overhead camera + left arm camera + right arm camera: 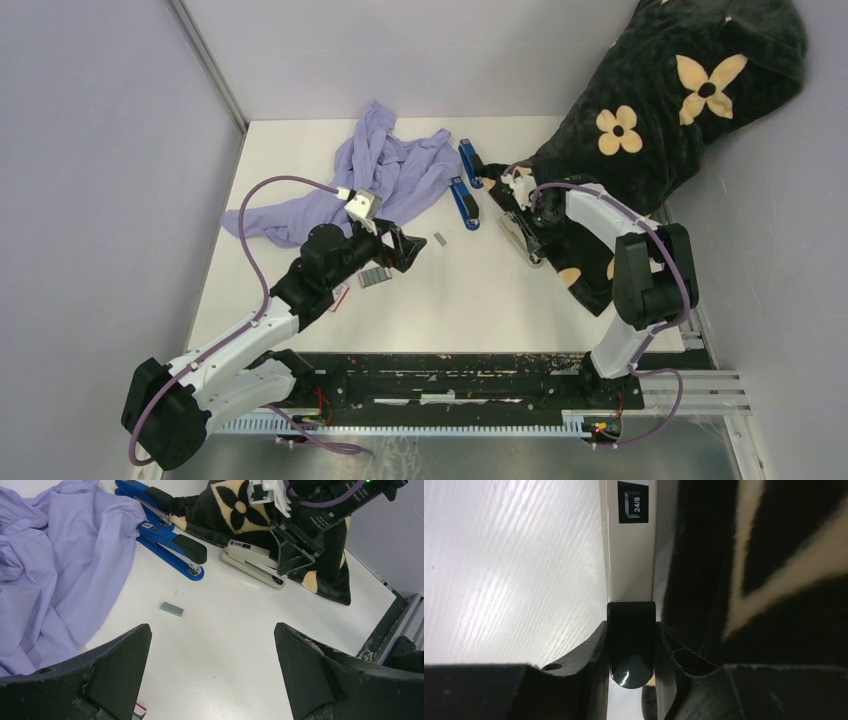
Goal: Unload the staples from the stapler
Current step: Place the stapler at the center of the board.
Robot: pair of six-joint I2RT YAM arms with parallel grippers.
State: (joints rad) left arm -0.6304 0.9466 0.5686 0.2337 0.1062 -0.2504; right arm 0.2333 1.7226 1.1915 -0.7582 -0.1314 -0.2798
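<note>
Top external view is showing the left arm reaching toward the middle of the white tabletop (480,300), with the left end effector (402,250) hanging well above the surface and its jaws spreading wide, holding nothing. One short silver-grey strip of staples (440,238) is lying flat on the bare tabletop just right of that end effector, apart from it, and the left wrist view is showing the same strip (172,608) sitting beyond the two spread black fingers (120,670). A second grey ribbed bunch (373,277) is lying on the near side of the left end effector, close to a small red-and-white box (340,297). On the right, the right end effector (631,630) is pinching the black front end of the beige stapler (631,545), whose body is lying along the edge of the black flowered cloth (749,580) and is touching it. Two blue staplers (465,203) are lying side by side left of the beige one, at the edge of a crumpled lilac cloth (370,170) that is covering the far left part of the tabletop.
</note>
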